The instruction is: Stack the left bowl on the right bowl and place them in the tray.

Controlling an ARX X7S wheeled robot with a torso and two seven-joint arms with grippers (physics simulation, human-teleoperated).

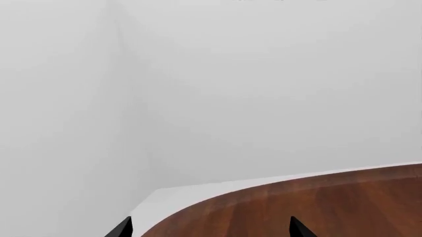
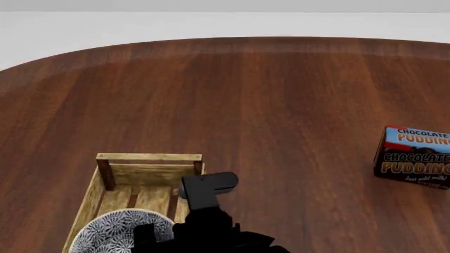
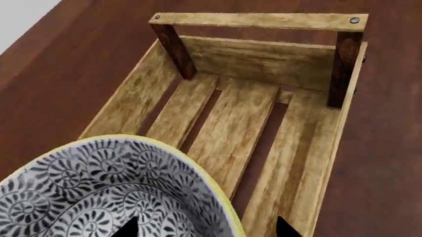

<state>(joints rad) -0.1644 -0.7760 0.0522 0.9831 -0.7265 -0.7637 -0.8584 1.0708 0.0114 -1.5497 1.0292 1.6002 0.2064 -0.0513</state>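
Note:
A bowl (image 3: 86, 187) with a black-and-white swirl pattern and a yellow rim sits in the near end of the light-wood tray (image 3: 257, 20). The head view shows the bowl (image 2: 116, 232) inside the tray (image 2: 149, 157) at the lower left, partly under my right arm (image 2: 207, 192). I cannot tell whether a second bowl lies under it. My right gripper (image 3: 207, 228) is open and straddles the bowl's rim, with one fingertip inside the bowl and one outside. My left gripper (image 1: 211, 229) is open and holds nothing, over the table's rounded edge.
A chocolate pudding box (image 2: 414, 157) stands at the right of the dark wooden table (image 2: 246, 95). The far half of the tray has only bare slats. In the left wrist view, the table's curved edge (image 1: 218, 197) meets white floor and walls.

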